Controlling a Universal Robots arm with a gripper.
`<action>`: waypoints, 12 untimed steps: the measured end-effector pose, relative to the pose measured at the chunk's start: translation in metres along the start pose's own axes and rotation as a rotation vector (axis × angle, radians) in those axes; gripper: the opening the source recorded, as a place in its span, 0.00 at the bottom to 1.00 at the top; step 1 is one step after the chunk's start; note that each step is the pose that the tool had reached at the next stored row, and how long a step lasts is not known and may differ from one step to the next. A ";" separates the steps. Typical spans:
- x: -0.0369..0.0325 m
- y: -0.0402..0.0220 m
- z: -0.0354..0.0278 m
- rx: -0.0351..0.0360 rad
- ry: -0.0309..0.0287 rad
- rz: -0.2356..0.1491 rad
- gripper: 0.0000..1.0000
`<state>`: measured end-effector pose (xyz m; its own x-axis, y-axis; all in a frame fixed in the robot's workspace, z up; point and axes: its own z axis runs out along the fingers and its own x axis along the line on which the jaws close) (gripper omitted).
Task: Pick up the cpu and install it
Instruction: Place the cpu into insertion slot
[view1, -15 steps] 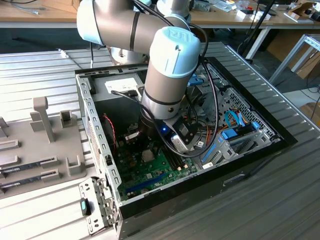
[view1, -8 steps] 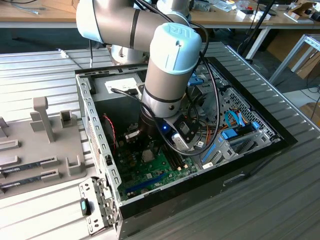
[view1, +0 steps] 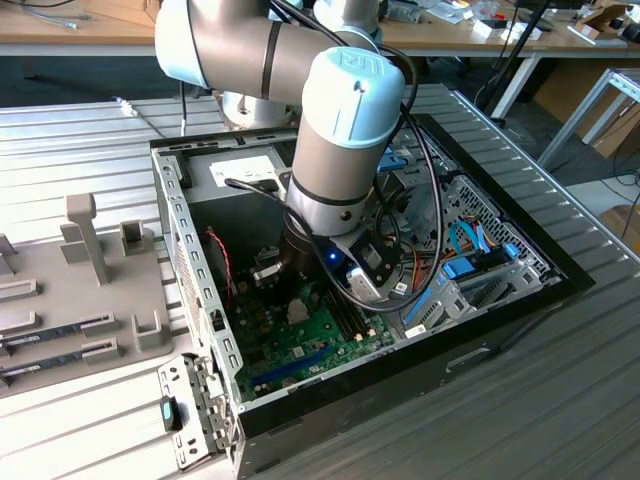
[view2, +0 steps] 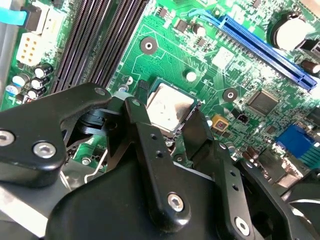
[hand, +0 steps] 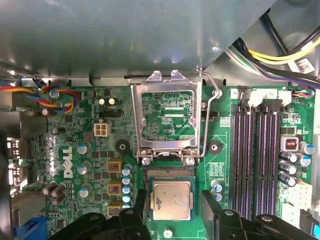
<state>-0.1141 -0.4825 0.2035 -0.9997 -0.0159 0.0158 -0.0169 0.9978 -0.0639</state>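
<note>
The cpu (hand: 171, 199), a small square chip with a silvery top and thin green rim, lies flat in the socket on the green motherboard (hand: 75, 150), also seen as the cpu (view2: 169, 104) in the second wrist view. My gripper (hand: 173, 210) straddles it, with one black finger (hand: 141, 206) on each side. A narrow gap shows between the chip and the other finger (hand: 211, 207), so the gripper (view2: 170, 116) is open. The socket's metal load plate (hand: 166, 120) stands flipped up beside the chip. In the exterior view the arm's wrist (view1: 330, 200) reaches down into the open computer case (view1: 480, 330).
Dark memory slots (hand: 255, 155) run beside the socket, with a blue expansion slot (view2: 260, 45) further off. Cable bundles (hand: 280, 55) hang over the board's edge. The case wall (view1: 190, 270) and drive cage (view1: 470, 250) hem in the arm. A grey parts fixture (view1: 80, 290) lies on the exterior view's left.
</note>
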 end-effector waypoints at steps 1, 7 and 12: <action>-0.0001 -0.0001 0.0001 0.0004 -0.0005 -0.009 0.55; -0.0007 0.0000 0.0010 -0.0012 -0.0006 -0.009 0.55; -0.0007 0.0000 0.0010 -0.0025 -0.0005 -0.009 0.53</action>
<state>-0.1134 -0.4826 0.2024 -0.9996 -0.0252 0.0159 -0.0261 0.9978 -0.0613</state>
